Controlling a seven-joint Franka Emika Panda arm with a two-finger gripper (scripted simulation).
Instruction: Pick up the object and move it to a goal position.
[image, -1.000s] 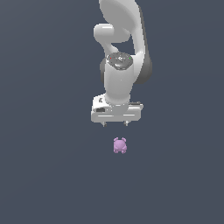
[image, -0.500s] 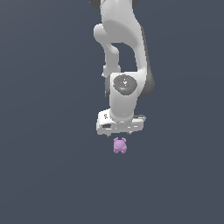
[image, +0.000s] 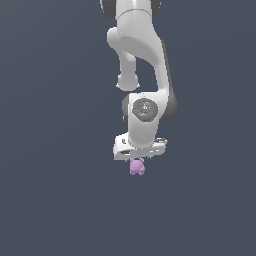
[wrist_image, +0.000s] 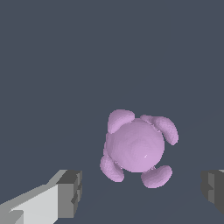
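The object (image: 137, 167) is a small pink-purple figure with a rounded body and several stubby knobs, resting on the dark grey floor. My gripper (image: 138, 158) hangs directly over it, the white hand almost down on its top. In the wrist view the object (wrist_image: 136, 146) fills the middle of the picture. The gripper (wrist_image: 142, 192) is open, with one dark finger pad (wrist_image: 71, 192) and the other (wrist_image: 214, 190) standing wide apart on either side. Neither pad touches the figure.
The plain dark grey floor (image: 60, 200) stretches all around with no other objects in sight. The white arm (image: 142, 60) rises straight up above the hand.
The arm has come down toward the object. The hand that hung well above it a second ago now sits just over its top. The object has not moved.
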